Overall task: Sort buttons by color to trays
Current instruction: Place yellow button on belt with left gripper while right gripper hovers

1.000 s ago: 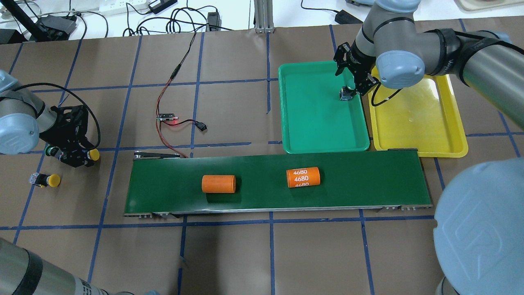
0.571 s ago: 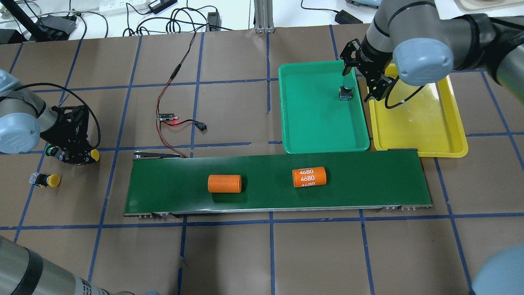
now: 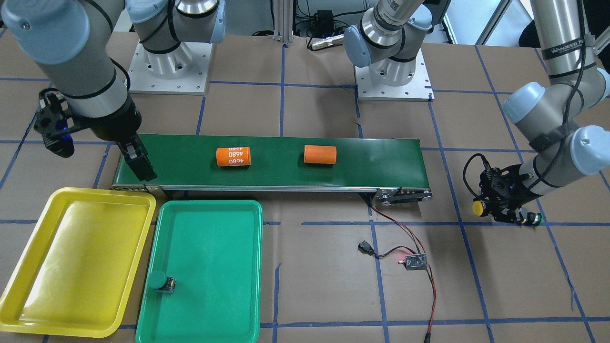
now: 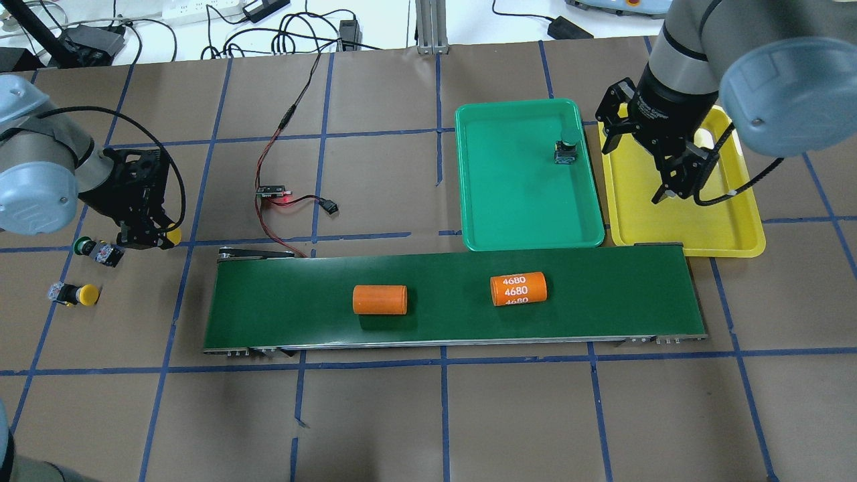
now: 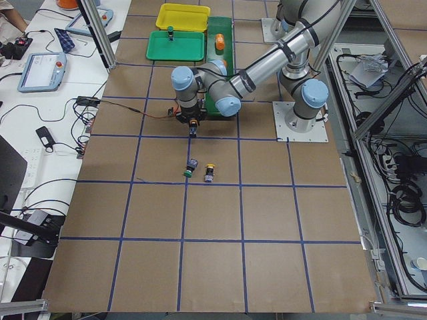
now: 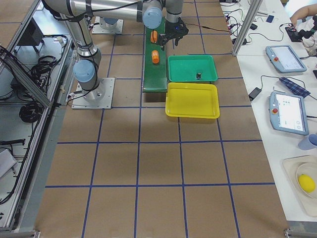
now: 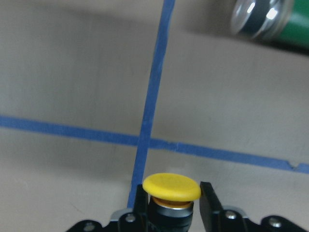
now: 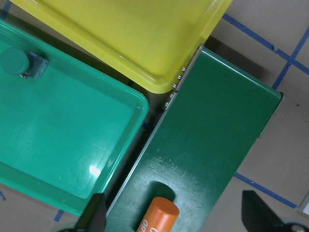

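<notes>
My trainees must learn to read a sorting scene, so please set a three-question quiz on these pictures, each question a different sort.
1. True or false: the shallow yellow plastic tray holds a button.
2. Which gripper grips a yellow-capped push-button switch? A left gripper, B right gripper.
3. How many buttons lie loose on the brown paper-covered table?
Key: 1 false; 2 A; 3 two, one green-capped button, one yellow-capped button.

Dark-green conveyor belt carries a plain orange cylinder and a 4680 cylinder, both on their sides, well apart. A small circuit board lies nearby on the table, red light lit, with red-black wires attached.
</notes>
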Motion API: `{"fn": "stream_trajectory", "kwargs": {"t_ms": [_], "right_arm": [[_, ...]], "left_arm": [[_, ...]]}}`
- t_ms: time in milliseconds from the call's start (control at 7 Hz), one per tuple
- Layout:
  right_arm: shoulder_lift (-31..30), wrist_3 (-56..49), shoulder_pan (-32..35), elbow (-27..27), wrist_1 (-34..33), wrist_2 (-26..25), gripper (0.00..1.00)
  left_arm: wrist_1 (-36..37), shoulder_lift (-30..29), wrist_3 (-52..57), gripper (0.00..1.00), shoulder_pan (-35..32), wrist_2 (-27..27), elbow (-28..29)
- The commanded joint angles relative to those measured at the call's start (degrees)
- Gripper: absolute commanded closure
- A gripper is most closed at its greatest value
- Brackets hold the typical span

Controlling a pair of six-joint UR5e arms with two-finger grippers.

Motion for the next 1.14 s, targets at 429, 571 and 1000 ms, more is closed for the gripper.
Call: {"fn": "stream_trajectory", "kwargs": {"t_ms": [429,571,1000], "right_arm": [[-2.1,-0.4,-0.1,0.5,2.8,-0.2,0.00],[-2.3,-0.4,-0.3,0.6,3.4,-0.3,0.00],[-3.7,0.0,-0.5,1.1,7.3,-0.2,0.00]], "left_arm": [[-6.4,12.4,-8.6,0.82,-13.9,-4.4,-10.0],[-3.3,13.5,-10.1,0.80,-14.4,-4.3,-13.7],[-0.7,13.6,-13.5,0.12,-13.1,-4.4,-16.4]]}}
